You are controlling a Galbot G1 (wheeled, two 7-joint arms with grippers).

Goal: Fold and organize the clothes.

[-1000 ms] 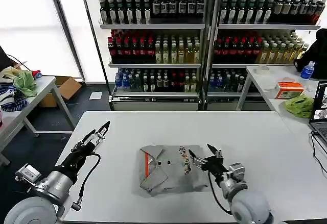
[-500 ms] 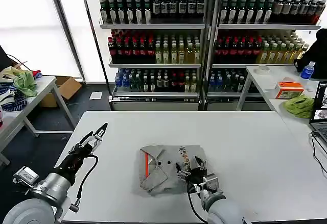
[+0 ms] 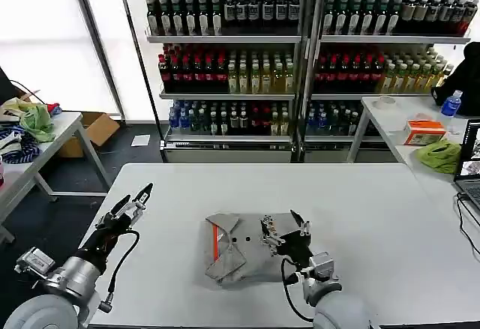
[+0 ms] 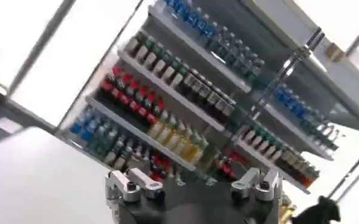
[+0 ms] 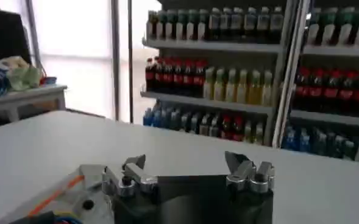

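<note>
Shirt [image 3: 238,248] is lying folded flat, mid-table [image 3: 375,201]; squaring looks left. Right gripper [image 3: 285,229] is hovering over the shirt's right edge, fingers spread. Left gripper [image 3: 129,204] is waiting well left of shirt, fingers parted.

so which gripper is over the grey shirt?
The right gripper, fingers open above the light grey cotton shirt. The left gripper hovers apart over bare white table.
</note>
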